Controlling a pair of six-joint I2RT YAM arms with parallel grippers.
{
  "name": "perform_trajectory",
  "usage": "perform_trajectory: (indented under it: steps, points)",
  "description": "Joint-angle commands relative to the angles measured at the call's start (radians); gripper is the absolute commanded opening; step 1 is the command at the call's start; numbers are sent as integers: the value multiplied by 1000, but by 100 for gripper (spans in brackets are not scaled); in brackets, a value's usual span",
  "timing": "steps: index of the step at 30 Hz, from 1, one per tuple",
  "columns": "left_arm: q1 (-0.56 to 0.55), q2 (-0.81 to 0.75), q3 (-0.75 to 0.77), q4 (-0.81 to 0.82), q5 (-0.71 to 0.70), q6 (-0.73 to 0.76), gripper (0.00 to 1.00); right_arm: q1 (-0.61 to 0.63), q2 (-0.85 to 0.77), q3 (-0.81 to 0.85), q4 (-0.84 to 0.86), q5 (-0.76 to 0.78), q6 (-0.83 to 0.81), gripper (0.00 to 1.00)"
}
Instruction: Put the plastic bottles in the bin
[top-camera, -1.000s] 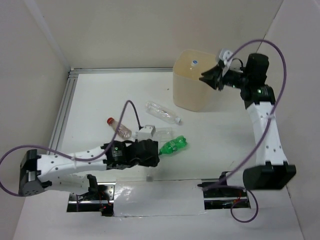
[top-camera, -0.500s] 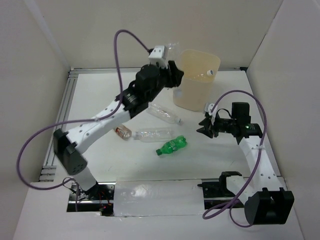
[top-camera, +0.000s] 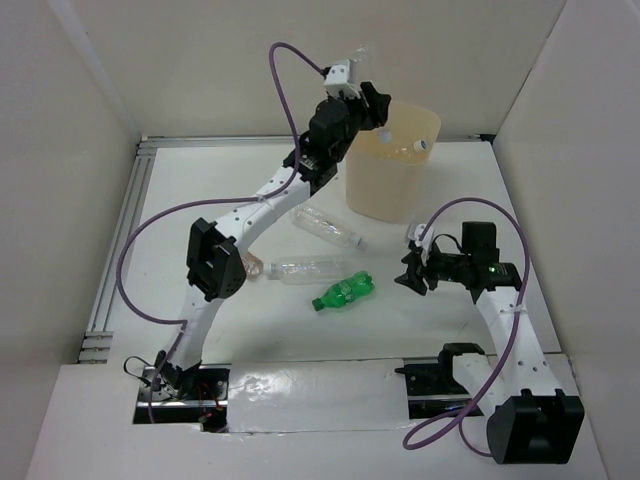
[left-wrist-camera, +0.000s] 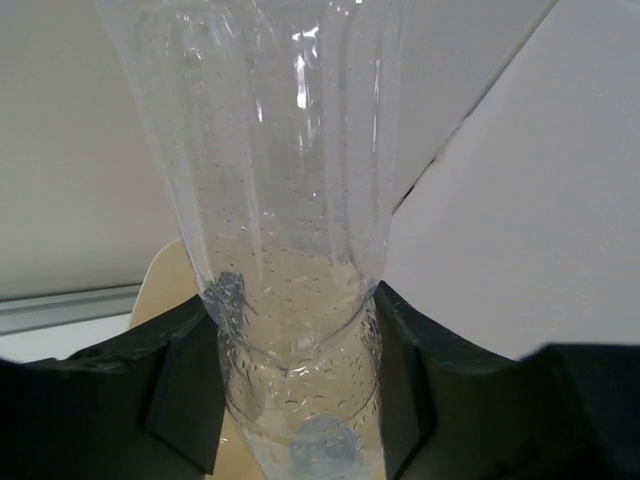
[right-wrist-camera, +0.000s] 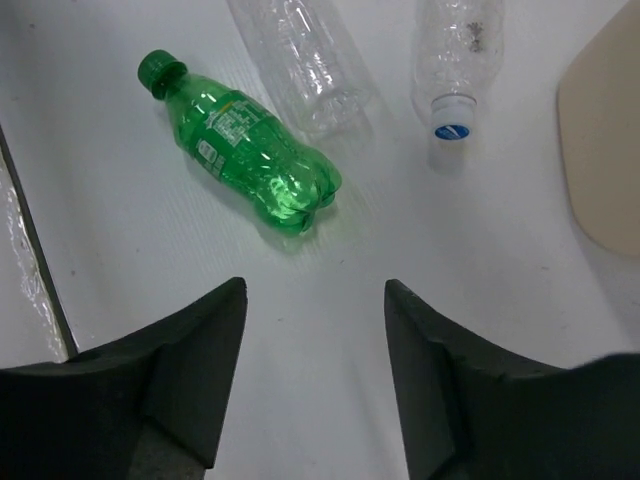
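Note:
My left gripper (top-camera: 372, 103) is raised at the near-left rim of the cream bin (top-camera: 392, 185). It holds a clear bottle (left-wrist-camera: 290, 200), which stands up between the fingers (left-wrist-camera: 185, 390) with the bin's beige rim (left-wrist-camera: 165, 285) behind it. A white-capped bottle (top-camera: 420, 147) shows inside the bin. My right gripper (top-camera: 410, 270) is open and empty, low over the table, right of the green bottle (top-camera: 343, 291). In the right wrist view the green bottle (right-wrist-camera: 245, 140) lies ahead of the gripper (right-wrist-camera: 315, 370). Beyond it lie a clear bottle (right-wrist-camera: 300, 55) and a white-capped clear bottle (right-wrist-camera: 455, 60).
Two clear bottles (top-camera: 325, 226) (top-camera: 300, 270) lie on the white table left of the bin. A short bottle (top-camera: 250, 267) is partly hidden by the left arm's elbow (top-camera: 213, 262). Side walls close in left and right. A metal rail (top-camera: 118, 250) runs along the left.
My left arm rose from the table to the bin's rim with a clear bottle. My right arm swung down from the bin to the table beside the green bottle.

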Motion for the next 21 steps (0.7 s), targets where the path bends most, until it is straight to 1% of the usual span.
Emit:
perform_trajectory:
  steps: [1, 2, 3, 4, 5, 6, 7, 10, 11, 13, 14, 15, 16, 17, 19, 20, 21]
  points:
    - [-27, 97, 103, 71, -35, 79, 67, -9, -27, 1, 14, 5, -4, 66]
    - [-27, 114, 118, 54, -47, 96, 71, -9, -18, 1, 23, 5, -4, 73]
    - [-36, 126, 127, 43, -47, 108, 76, -9, -17, 1, 23, 5, -4, 83]
    - [-36, 136, 128, 43, -47, 108, 89, -9, -5, 1, 23, 5, -30, 88]
    - [-36, 136, 128, 43, -47, 108, 97, -9, 4, 1, 23, 5, -45, 92]
    - [-36, 136, 138, 43, -36, 117, 100, -9, 4, 1, 13, -10, -71, 95]
    - [-36, 136, 138, 52, -26, 136, 100, -9, 16, 1, 13, -36, -138, 99]
    - [-36, 136, 203, 52, -1, 171, 100, -9, 50, -10, -15, -114, -276, 99]
    - [-45, 136, 213, 52, -1, 199, 100, -9, 82, -19, -26, -133, -394, 99]
    - [-54, 59, 194, 52, -1, 254, 100, 11, 127, -19, -12, -145, -481, 99]
    - [-54, 23, 169, 52, -16, 268, 100, 28, 183, -19, -1, -145, -495, 99]
    - [-54, -81, 82, 52, -31, 280, 100, 72, 214, 5, 8, -136, -507, 99]
    - [-65, -82, 21, 52, -48, 292, 100, 100, 246, 18, 25, -121, -518, 99]
    - [-65, -208, -130, 43, -90, 305, 100, 155, 303, 28, 35, -87, -518, 99]
    - [-65, -351, -306, 20, -134, 289, 100, 213, 355, 47, 69, -52, -527, 99]
    - [-65, -490, -398, 5, -181, 244, 100, 242, 395, 64, 85, -12, -538, 99]
    - [-65, -557, -575, -21, -200, 211, 100, 294, 415, 73, 97, 5, -538, 99]
